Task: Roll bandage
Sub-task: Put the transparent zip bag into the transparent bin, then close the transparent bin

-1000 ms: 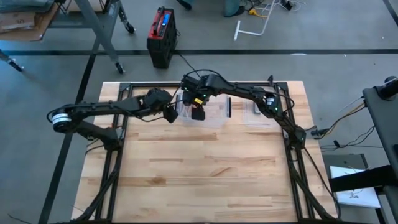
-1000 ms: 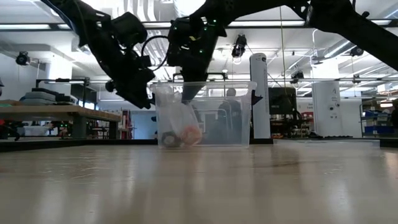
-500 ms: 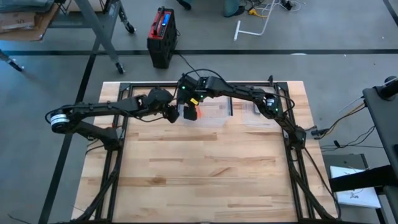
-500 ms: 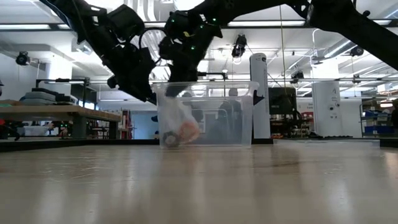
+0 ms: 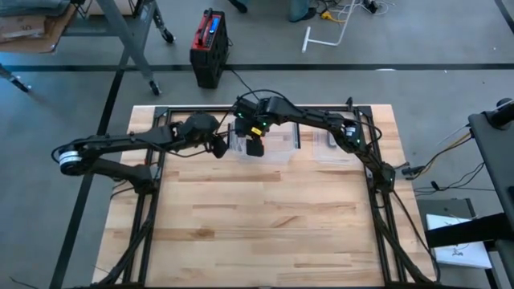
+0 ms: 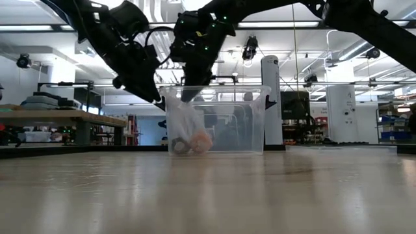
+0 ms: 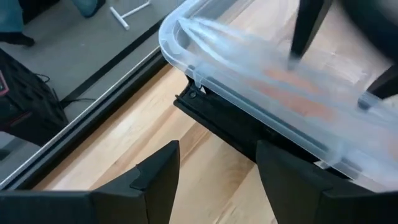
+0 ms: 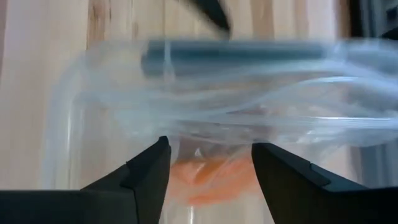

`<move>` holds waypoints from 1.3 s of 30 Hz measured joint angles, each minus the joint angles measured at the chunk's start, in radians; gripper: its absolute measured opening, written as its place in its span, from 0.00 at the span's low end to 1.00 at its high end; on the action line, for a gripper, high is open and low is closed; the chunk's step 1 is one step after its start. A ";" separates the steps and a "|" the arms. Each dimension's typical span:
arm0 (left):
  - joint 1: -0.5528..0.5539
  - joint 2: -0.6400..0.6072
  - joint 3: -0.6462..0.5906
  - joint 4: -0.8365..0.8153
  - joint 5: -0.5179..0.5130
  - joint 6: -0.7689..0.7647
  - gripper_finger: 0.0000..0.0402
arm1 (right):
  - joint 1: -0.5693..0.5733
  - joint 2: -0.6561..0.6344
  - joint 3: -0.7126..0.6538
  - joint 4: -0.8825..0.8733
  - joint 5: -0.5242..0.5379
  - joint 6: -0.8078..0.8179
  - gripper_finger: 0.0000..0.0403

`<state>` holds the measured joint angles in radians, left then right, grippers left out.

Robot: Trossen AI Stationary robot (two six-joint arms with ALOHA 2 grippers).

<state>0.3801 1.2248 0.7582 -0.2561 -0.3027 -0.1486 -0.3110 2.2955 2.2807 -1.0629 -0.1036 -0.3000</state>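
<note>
The right gripper (image 5: 255, 148) is over the clear plastic bin (image 6: 250, 91), its fingers wide above the clear plastic bag (image 6: 184, 123) holding the orange bandage roll (image 8: 214, 175), which stays on the bin floor. The left gripper (image 7: 214, 180), open, hovers just beside the bin. Extraction seems barely begun.

Right gripper (image 5: 255, 148) over clear bin (image 5: 277, 152); plastic bag (image 6: 185, 127) with orange roll (image 6: 201, 143) resting on bin floor.
</note>
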 joint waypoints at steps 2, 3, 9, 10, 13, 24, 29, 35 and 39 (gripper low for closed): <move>0.000 -0.021 -0.001 -0.007 0.000 0.001 0.50 | -0.001 0.000 0.000 -0.044 0.001 0.000 0.55; -0.001 -0.033 -0.001 -0.006 0.000 0.001 0.50 | -0.001 0.000 0.000 -0.057 0.002 -0.001 0.55; -0.012 -0.106 -0.001 -0.014 0.000 0.002 0.45 | 0.004 -0.036 0.000 -0.069 0.057 0.001 0.56; -0.014 -0.117 -0.001 -0.016 0.000 0.002 0.45 | 0.005 -0.047 0.000 -0.069 0.067 0.001 0.56; -0.026 -0.147 -0.001 -0.016 0.000 0.002 0.43 | 0.004 -0.072 0.000 -0.072 0.077 0.012 0.54; -0.044 -0.186 -0.002 -0.001 0.000 0.061 0.46 | 0.037 -0.210 -0.036 -0.300 0.127 0.106 0.49; -0.044 -0.186 -0.002 0.080 0.000 0.142 0.48 | 0.097 -0.409 -0.216 -0.353 0.238 0.216 0.47; -0.044 -0.184 0.030 0.136 0.000 0.232 0.46 | 0.156 -0.755 -0.654 -0.296 0.245 0.441 0.47; -0.044 -0.185 0.049 0.172 -0.001 0.250 0.42 | 0.215 -0.993 -0.985 -0.124 0.263 0.589 0.47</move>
<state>0.3363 1.0400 0.8067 -0.0843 -0.3034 0.1012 -0.0965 1.3023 1.2961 -1.1869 0.1589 0.2892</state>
